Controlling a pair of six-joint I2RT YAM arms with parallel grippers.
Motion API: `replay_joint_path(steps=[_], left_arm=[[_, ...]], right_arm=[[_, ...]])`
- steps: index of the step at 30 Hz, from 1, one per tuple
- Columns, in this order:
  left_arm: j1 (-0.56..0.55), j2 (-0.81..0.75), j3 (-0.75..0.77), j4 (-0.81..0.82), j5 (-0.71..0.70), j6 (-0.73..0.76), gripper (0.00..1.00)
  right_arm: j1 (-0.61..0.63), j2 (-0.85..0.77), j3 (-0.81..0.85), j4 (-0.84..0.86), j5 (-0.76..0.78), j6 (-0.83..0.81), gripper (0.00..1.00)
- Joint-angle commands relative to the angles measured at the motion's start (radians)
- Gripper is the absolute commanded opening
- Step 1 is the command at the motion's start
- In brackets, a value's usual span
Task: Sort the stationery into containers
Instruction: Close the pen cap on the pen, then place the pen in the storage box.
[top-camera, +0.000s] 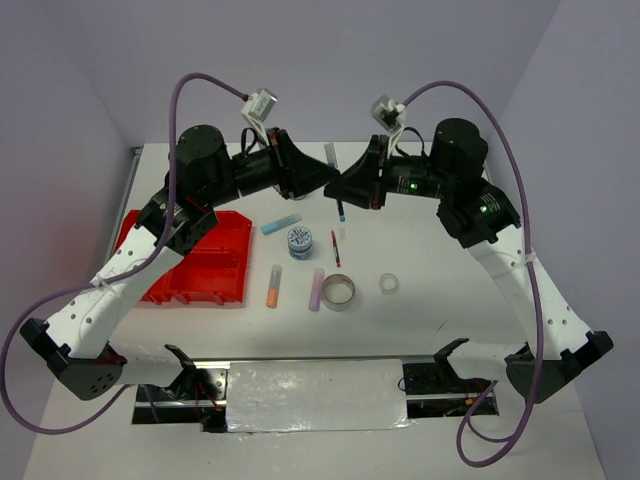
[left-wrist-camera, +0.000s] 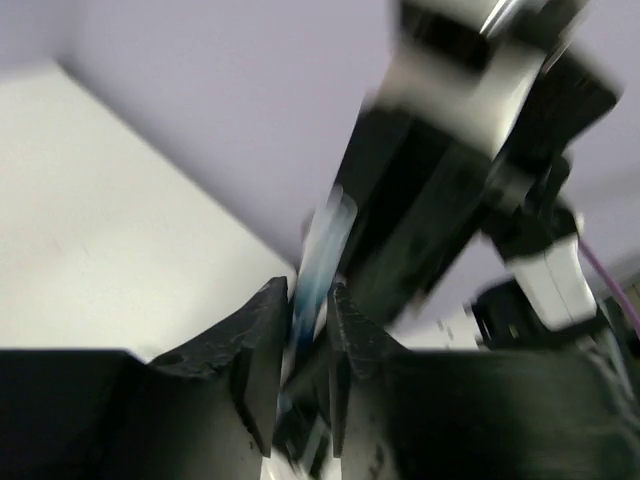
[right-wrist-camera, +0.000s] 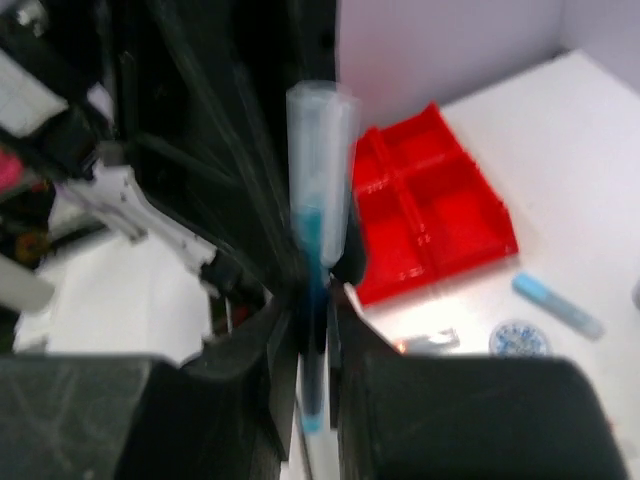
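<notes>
You are working over a white table (top-camera: 450, 300) that is sitting in a corner of pale lilac walls (top-camera: 330, 60). A shiny pale sheet (top-camera: 315, 395) is lying along its near edge between the arm bases.

Both arms are meeting nose to nose above the far middle of the table. Your right gripper (right-wrist-camera: 312, 315) is clenching the teal pen (top-camera: 340, 207), which is hanging upright in the air between the two grippers with its clear cap end up. Your left gripper (left-wrist-camera: 308, 300) is sitting with a finger on either side of the same pen. That wrist view is blurred, so you cannot tell whether it is pinching the pen or letting go.

The red tray (top-camera: 215, 262) is lying flat at the left, partly under the left arm. In front of the grippers the rest is resting on the bare surface:
- the light-blue stick (top-camera: 281, 224) beside the round tub (top-camera: 299, 240)
- the red pen (top-camera: 336, 248)
- the orange stick (top-camera: 273, 286)
- the lilac stick (top-camera: 317, 289), touching or nearly touching the grey tape ring (top-camera: 338, 292)
- the clear tape ring (top-camera: 389, 284), apart to the right
</notes>
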Motion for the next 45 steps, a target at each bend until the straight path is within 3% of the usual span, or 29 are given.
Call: replay_joint_path(steps=[1, 3, 5, 7, 11, 20, 26, 32, 38, 45], left_arm=[[-0.002, 0.054, -0.054, -0.383, 0.14, -0.055, 0.35], [-0.002, 0.049, -0.054, -0.356, 0.168, -0.058, 0.29], [-0.002, 0.034, -0.055, -0.321, 0.173, -0.065, 0.4], [0.0, 0.02, -0.069, -0.289, 0.177, -0.072, 0.44], [0.001, -0.017, -0.1, -0.203, 0.176, -0.088, 0.33], [0.004, -0.059, -0.184, -0.031, 0.191, -0.14, 0.51], [0.01, -0.101, -0.189, 0.01, 0.176, -0.069, 0.69], [0.018, -0.197, -0.258, 0.191, 0.22, -0.029, 0.73], [0.032, -0.265, -0.26, 0.171, 0.133, 0.066, 0.82], [0.047, -0.248, -0.256, 0.245, 0.137, 0.049, 0.79]], right_arm=[[-0.024, -0.118, 0.045, 0.494, 0.019, 0.003, 0.0], [-0.024, -0.124, 0.043, 0.472, 0.017, -0.002, 0.0], [-0.024, -0.131, 0.037, 0.465, 0.017, -0.008, 0.0], [-0.024, -0.135, 0.027, 0.457, 0.014, -0.004, 0.0], [-0.018, -0.14, -0.001, 0.481, 0.005, 0.018, 0.0], [0.028, -0.12, -0.026, 0.445, 0.043, 0.01, 0.0], [0.031, -0.14, -0.076, 0.481, 0.102, 0.065, 0.0], [0.047, -0.137, -0.115, 0.436, 0.129, 0.047, 0.0], [0.074, -0.132, -0.144, 0.409, 0.131, 0.033, 0.0], [0.132, -0.12, -0.17, 0.403, 0.123, 0.026, 0.0]])
